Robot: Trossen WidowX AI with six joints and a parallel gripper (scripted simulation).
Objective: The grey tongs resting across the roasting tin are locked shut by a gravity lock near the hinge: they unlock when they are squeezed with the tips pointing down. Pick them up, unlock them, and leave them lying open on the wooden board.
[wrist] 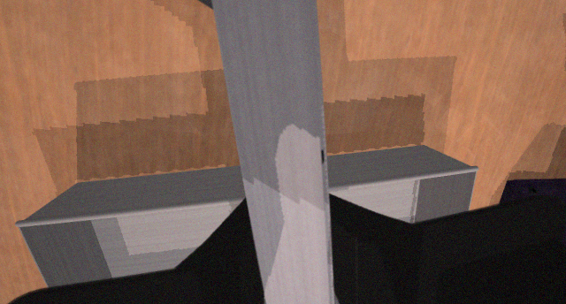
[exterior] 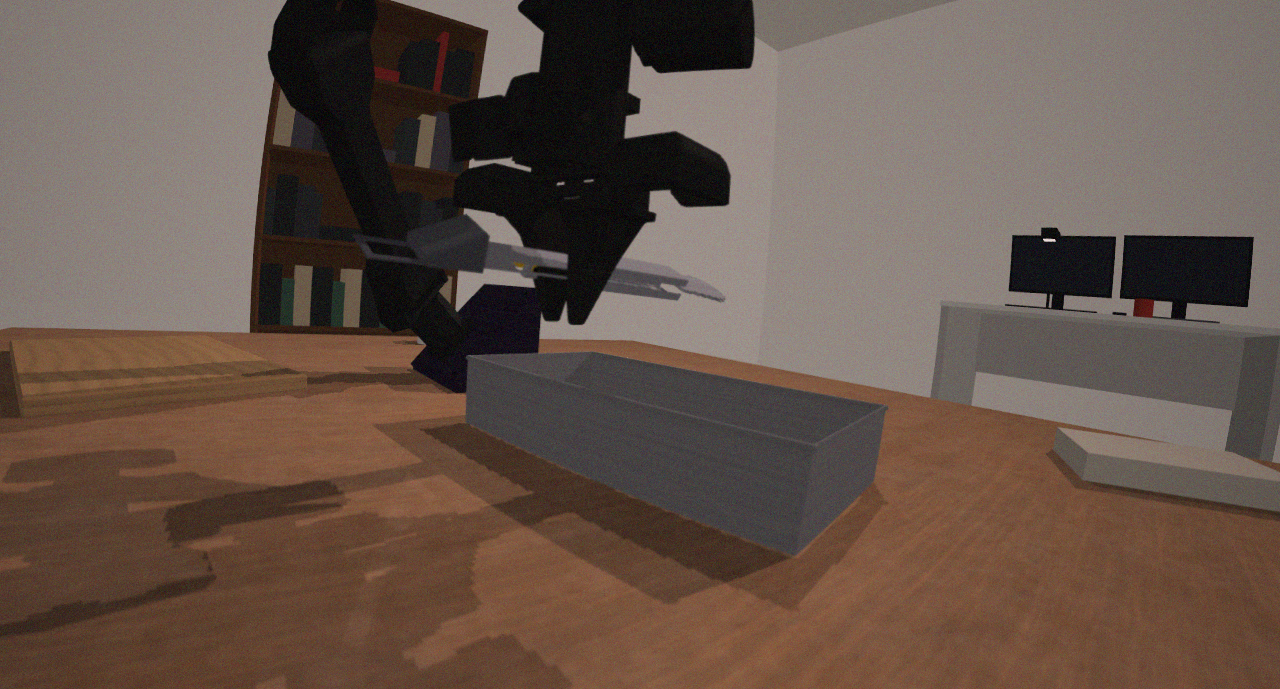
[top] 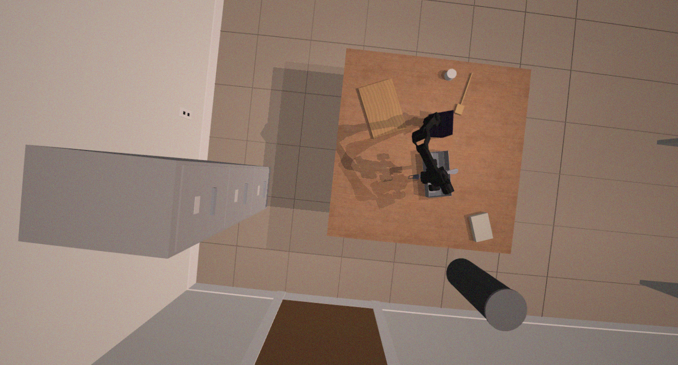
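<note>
My gripper (exterior: 572,304) is shut on the grey tongs (exterior: 546,262) and holds them in the air above the grey roasting tin (exterior: 671,439). The tongs lie nearly level, their tips tilted slightly down to the right, and their arms look closed together. In the wrist view the tongs (wrist: 279,140) run as a grey bar across the tin (wrist: 248,216) below. From above, the gripper (top: 438,178) hangs over the tin (top: 438,167). The wooden board (exterior: 134,371) lies flat at the left of the table and also shows in the overhead view (top: 381,107).
The arm's dark base block (exterior: 487,331) stands behind the tin. A pale flat block (exterior: 1163,466) lies at the right. A small white cylinder (top: 449,73) and a wooden spatula (top: 463,95) lie near the table's far edge.
</note>
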